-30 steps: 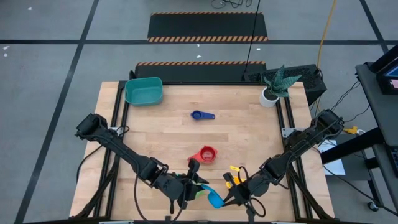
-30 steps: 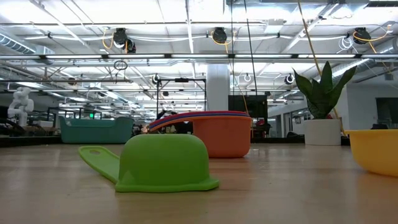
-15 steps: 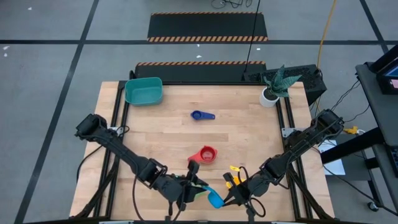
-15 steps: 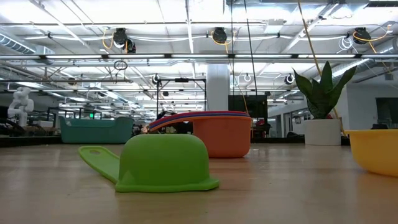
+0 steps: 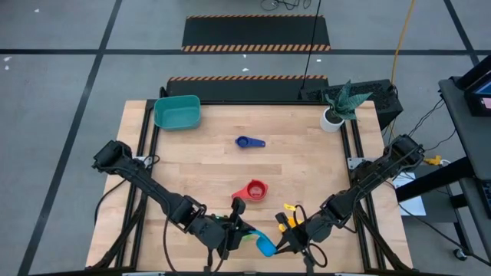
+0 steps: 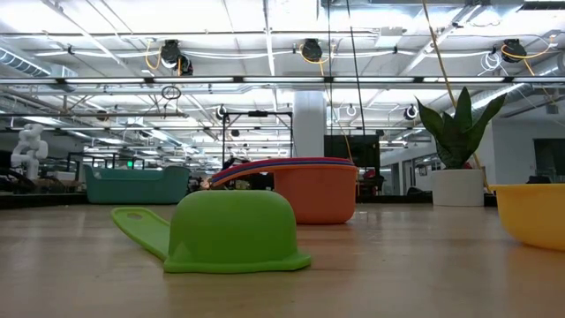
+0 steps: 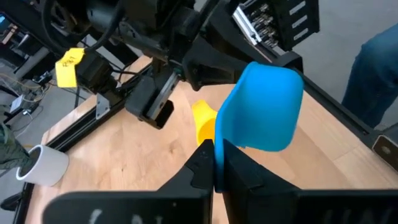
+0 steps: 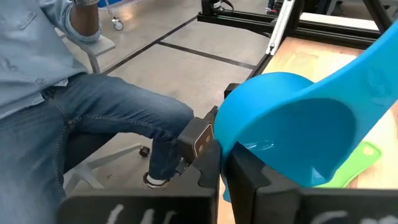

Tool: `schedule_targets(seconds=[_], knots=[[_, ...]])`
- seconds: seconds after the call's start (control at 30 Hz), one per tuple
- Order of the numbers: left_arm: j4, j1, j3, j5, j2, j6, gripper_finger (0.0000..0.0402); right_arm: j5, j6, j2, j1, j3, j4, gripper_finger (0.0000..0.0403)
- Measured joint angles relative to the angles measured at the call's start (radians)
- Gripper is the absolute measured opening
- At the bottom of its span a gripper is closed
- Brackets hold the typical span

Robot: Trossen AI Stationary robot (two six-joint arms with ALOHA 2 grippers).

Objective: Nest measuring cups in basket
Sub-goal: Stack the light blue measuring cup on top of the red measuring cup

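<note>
A light blue measuring cup hangs near the table's front edge between my left gripper and my right gripper, both shut on it. A green cup lies mouth down on the wood just below and behind it. The yellow cup rests on the table beside my right gripper. A red cup stands mid-table with other cups nested in it. A dark blue cup lies farther back. The teal basket stands at the far left corner. My left gripper pinches the light blue cup's flat handle between its two fingers, which come slanting down from the table's left. The bowl stands beyond the fingertips, clear of the table. My right gripper pinches the bowl's rim between its two fingers, on the side away from the handle. It comes nearly level from the table's right, with the cup's mouth facing the wrist camera.
A white pot with a plant stands at the far right corner. A person in jeans sits just past the table's near edge. Bare wood lies between the red cup and the basket.
</note>
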State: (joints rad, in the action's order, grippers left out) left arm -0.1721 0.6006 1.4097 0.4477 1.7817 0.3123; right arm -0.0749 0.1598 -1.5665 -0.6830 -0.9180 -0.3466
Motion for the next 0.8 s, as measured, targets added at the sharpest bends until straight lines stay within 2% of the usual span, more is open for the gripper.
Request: schedule_targets(seconds=[0.2, 0.37, 0.47, 0.6, 0.8], knots=[[-0.061, 0.005, 0.001, 0.027, -0.020, -0.034, 0.0009, -0.017, 0.073, 0.000, 0.001, 0.000, -0.005, 0.0049], [-0.139, 0.032, 0.001, 0.097, -0.042, -0.051, 0.0006, -0.111, 0.088, 0.000, 0.001, 0.000, 0.000, 0.0089], [-0.227, 0.058, 0.002, 0.173, -0.058, -0.096, 0.0007, -0.183, 0.083, 0.006, 0.002, 0.001, 0.023, 0.0106], [-0.339, 0.090, 0.000, 0.301, -0.066, -0.126, 0.0005, -0.280, 0.101, 0.029, 0.000, 0.001, 0.078, 0.0119], [-0.414, 0.101, -0.021, 0.358, -0.071, -0.175, 0.0009, -0.348, 0.194, 0.083, 0.000, 0.001, 0.192, 0.0119]])
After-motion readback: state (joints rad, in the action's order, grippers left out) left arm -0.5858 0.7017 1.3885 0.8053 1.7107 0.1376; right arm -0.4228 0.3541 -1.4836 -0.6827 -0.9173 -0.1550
